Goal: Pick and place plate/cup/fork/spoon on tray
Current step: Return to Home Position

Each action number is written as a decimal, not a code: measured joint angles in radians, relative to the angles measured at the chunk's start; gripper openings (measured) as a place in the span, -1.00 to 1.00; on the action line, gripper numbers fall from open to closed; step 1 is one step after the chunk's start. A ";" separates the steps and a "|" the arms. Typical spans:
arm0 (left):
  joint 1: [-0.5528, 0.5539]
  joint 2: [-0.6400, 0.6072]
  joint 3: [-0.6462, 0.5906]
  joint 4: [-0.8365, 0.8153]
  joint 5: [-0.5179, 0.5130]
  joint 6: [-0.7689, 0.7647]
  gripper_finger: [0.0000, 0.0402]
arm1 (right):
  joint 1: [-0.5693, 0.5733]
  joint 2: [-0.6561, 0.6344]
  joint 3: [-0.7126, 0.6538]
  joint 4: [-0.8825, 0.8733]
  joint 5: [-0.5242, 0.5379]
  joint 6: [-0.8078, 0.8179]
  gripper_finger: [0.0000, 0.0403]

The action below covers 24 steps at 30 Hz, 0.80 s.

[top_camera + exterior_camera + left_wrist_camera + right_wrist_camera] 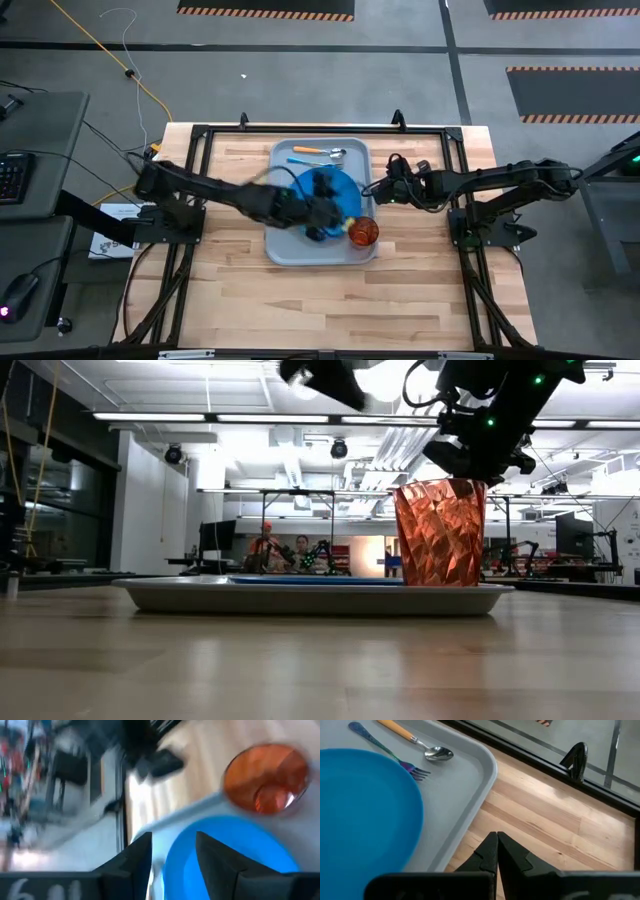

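Observation:
The red-orange cup (362, 232) stands upright on the grey-blue tray (290, 243), near the tray's near right corner. It also shows in the low view as the cup (440, 532). The blue plate (340, 186) lies flat in the middle of the tray. The orange-handled spoon (320, 151) and the blue fork (304, 161) lie along the tray's far side. My left gripper (174, 862) hangs open above the plate, just left of the cup (266, 777), with nothing between its fingers. My right gripper (496, 851) is shut above the bare table by the tray's right rim (487, 775).
Bare wooden table (300, 300) lies in front of the tray and on both of its sides. A black frame (430, 130) runs around the table's edges. People and desks show far behind the table in the low view.

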 joint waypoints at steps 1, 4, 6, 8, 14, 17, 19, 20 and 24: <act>0.009 -0.038 -0.008 -0.051 -0.011 -0.044 -0.31 | 0.000 0.000 0.000 0.001 0.004 0.000 -1.00; 0.042 -0.174 -0.061 -0.123 -0.021 -0.165 -0.36 | 0.000 0.000 0.000 0.000 0.014 -0.008 -1.00; 0.061 -0.282 -0.134 -0.121 -0.021 -0.217 -0.39 | 0.000 0.000 0.000 0.001 0.015 -0.022 -1.00; 0.072 -0.406 -0.236 -0.070 -0.008 -0.243 -0.43 | 0.000 0.000 0.000 0.001 0.015 -0.026 -1.00; 0.081 -0.788 -0.666 0.347 0.118 -0.244 -0.55 | 0.000 0.000 0.000 0.005 0.014 -0.026 -1.00; 0.081 -0.955 -0.886 0.557 0.172 -0.236 -0.58 | 0.000 0.000 0.000 0.011 0.013 -0.026 -1.00; 0.081 -1.054 -1.009 0.673 0.192 -0.236 -0.60 | 0.000 0.000 0.000 0.015 0.013 -0.026 -1.00; 0.081 -1.099 -1.064 0.718 0.193 -0.236 -0.62 | 0.000 0.000 0.000 0.016 0.011 -0.026 -1.00; 0.081 -1.256 -1.188 0.790 0.205 -0.219 -0.66 | 0.000 0.000 0.000 0.021 0.003 -0.046 -1.00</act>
